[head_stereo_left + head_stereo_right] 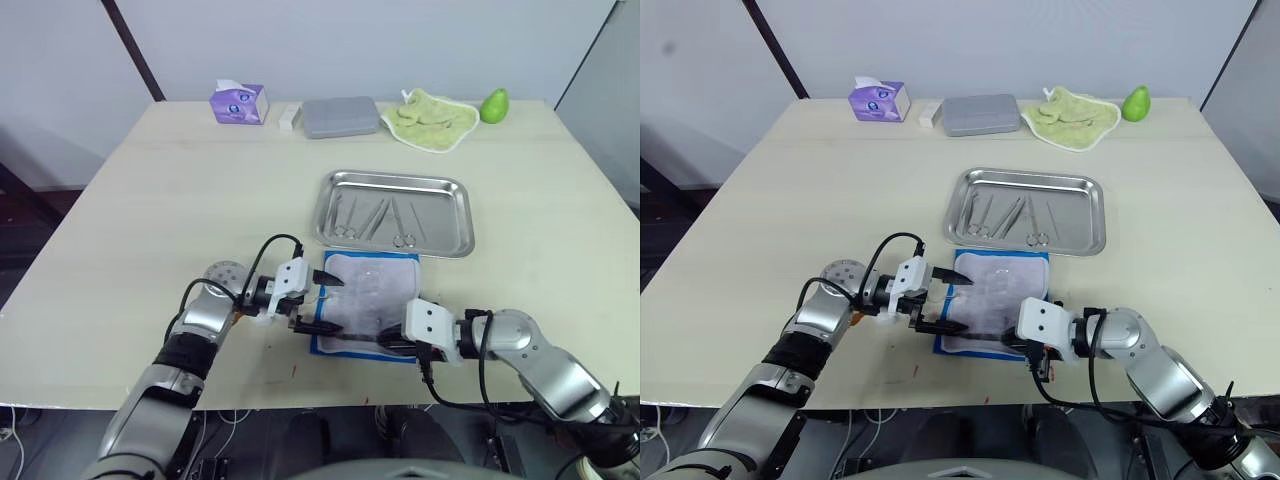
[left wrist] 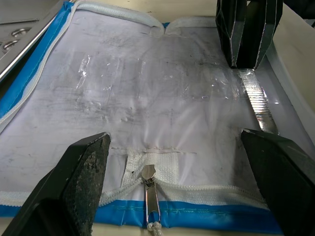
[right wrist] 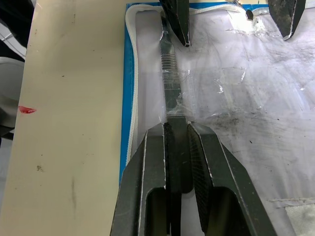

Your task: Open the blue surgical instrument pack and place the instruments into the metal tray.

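The blue surgical instrument pack point(image 1: 368, 292) lies open near the table's front edge, white lining and clear pockets facing up. My left gripper point(image 1: 326, 302) is open at the pack's left edge, over the zipper pull point(image 2: 150, 189). My right gripper point(image 3: 177, 124) is shut on a flat ridged steel instrument point(image 3: 169, 73) that lies along the pack's near edge. That instrument point(image 2: 258, 101) also shows in the left wrist view, under the right gripper's fingers point(image 2: 246, 34). Just beyond the pack sits the metal tray point(image 1: 443, 184), with several silvery instruments point(image 1: 375, 217) in it.
Along the far edge of the table stand a purple tissue box point(image 1: 238, 102), a small white block point(image 1: 289, 116), a grey flat box point(image 1: 340, 116), a green cloth point(image 1: 430, 118) and a green fruit point(image 1: 494, 104). A red mark point(image 3: 27, 110) dots the table near the pack.
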Robot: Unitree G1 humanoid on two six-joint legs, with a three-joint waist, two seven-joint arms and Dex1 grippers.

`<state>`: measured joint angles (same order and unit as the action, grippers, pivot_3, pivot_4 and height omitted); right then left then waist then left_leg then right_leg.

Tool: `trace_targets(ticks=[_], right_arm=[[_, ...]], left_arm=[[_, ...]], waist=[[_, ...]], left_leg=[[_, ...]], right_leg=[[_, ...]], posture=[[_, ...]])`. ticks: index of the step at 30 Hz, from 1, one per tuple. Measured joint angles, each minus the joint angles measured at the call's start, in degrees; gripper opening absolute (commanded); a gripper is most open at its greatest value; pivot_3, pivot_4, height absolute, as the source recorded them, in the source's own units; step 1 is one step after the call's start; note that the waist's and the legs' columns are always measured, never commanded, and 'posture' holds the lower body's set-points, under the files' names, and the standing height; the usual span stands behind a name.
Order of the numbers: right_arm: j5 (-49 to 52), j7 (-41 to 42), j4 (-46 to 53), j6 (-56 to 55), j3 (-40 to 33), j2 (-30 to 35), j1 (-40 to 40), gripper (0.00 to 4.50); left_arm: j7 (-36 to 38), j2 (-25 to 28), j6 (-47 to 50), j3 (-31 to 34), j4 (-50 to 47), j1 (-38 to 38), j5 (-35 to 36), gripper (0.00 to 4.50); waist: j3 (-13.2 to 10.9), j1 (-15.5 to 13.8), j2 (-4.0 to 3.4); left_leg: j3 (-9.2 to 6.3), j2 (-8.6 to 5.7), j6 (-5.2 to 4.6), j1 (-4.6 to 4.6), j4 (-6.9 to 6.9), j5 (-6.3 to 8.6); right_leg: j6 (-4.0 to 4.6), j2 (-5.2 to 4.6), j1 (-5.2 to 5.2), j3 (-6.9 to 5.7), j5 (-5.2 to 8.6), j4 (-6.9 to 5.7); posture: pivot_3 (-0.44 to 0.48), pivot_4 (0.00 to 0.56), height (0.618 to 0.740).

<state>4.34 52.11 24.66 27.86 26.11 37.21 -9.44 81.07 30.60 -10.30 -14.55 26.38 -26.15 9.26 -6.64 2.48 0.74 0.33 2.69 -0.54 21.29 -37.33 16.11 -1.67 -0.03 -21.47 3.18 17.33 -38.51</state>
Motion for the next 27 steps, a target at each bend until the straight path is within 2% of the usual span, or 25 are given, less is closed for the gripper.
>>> trace_targets(ticks=[9,16,27], right_arm=[[0.92,-0.21,5.8,13.6,0.68,0.07,-3.53,0.07],[1.49,-0.73,11.17,25.71,2.32,2.71,-8.33,0.07],[4.32,-0.94,15.07,35.68,4.75,6.19,-15.35,0.07]], left_arm=[[-0.16,-0.12,-0.15,-0.21,0.17,-0.6,0.0,4.5],[-0.14,-0.17,-0.27,-0.47,0.18,-0.7,0.01,4.5],[-0.24,-0.17,-0.51,-0.58,0.22,-0.79,0.01,4.5]], waist=[[-0.09,-0.13,-0.11],[-0.2,-0.17,-0.27],[-0.28,-0.14,-0.39]], left_leg=[[0.01,0.0,0.0,0.06,0.0,0.0],[-0.09,-0.02,0.0,0.23,-0.06,0.0],[-0.19,-0.05,0.0,0.29,-0.09,0.0]], right_leg=[[0.01,-0.03,-0.05,0.01,0.0,-0.01],[0.02,-0.05,-0.13,-0.09,-0.01,-0.01],[0.01,-0.09,-0.14,-0.17,-0.01,0.0]], posture=[[0.0,0.15,0.74],[0.0,0.15,0.74],[0.0,0.15,0.74]])
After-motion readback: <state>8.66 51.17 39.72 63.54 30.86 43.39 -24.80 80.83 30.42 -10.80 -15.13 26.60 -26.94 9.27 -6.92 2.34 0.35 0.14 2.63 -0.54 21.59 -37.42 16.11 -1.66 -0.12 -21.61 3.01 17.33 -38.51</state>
